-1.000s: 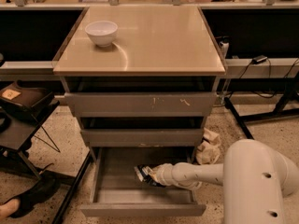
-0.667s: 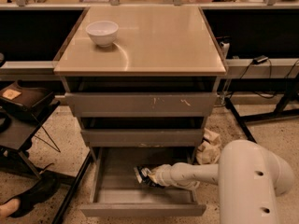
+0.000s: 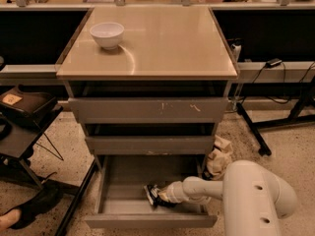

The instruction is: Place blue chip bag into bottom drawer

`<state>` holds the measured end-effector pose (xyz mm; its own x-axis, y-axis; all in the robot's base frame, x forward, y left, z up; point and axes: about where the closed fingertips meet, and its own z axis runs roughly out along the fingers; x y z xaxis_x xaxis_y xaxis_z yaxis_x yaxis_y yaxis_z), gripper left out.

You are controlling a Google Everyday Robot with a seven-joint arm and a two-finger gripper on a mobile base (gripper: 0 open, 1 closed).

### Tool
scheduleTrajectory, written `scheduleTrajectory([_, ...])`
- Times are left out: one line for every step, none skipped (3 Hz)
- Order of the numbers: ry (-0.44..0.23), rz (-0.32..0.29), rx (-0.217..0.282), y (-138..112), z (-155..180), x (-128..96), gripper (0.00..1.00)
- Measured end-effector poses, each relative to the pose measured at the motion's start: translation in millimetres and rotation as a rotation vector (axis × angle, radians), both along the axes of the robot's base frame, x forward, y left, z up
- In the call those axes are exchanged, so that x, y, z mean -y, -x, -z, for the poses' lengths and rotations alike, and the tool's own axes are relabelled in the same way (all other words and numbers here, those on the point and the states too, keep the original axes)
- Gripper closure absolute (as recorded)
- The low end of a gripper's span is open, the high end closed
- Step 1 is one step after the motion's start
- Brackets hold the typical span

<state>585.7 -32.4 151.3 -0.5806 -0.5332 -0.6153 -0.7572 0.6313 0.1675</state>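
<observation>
So right now my arm (image 3: 199, 188) is reaching in from the right, low down, and my gripper (image 3: 160, 198) is inside the bottom drawer (image 3: 123, 193), which is pulled out wide open. The gripper sits just above the drawer's flat grey floor, toward the front and a little right of the middle. The blue chip bag (image 3: 150, 192) is right there at the tip of it, a dark crinkly thing with white patches, down inside the drawer walls. Honestly I can't tell if I've got a grip on the bag or if it's just lying against the gripper, and I can't tell how wide the gripper is set either, it all blurs into one dark lump.

Above that, the two other drawer fronts are pushed in: the plain one (image 3: 150, 144) and the scratched one (image 3: 147, 110). A white bowl (image 3: 107, 34) sits on the back left of the cabinet top (image 3: 167, 48). A beige rag (image 3: 219, 156) is bunched up on the floor just beside the cabinet's right side.
</observation>
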Motion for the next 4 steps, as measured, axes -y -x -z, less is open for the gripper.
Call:
scheduleTrajectory([0.000,0.000,0.000,-0.2,-0.2,-0.1,0.58])
scheduleTrajectory([0.000,0.000,0.000,-0.2,-0.2,-0.1,0.35])
scheduleTrajectory([0.000,0.000,0.000,-0.1,-0.2,-0.1,0.12])
scheduleTrajectory([0.000,0.000,0.000,-0.1,-0.2,-0.1,0.00])
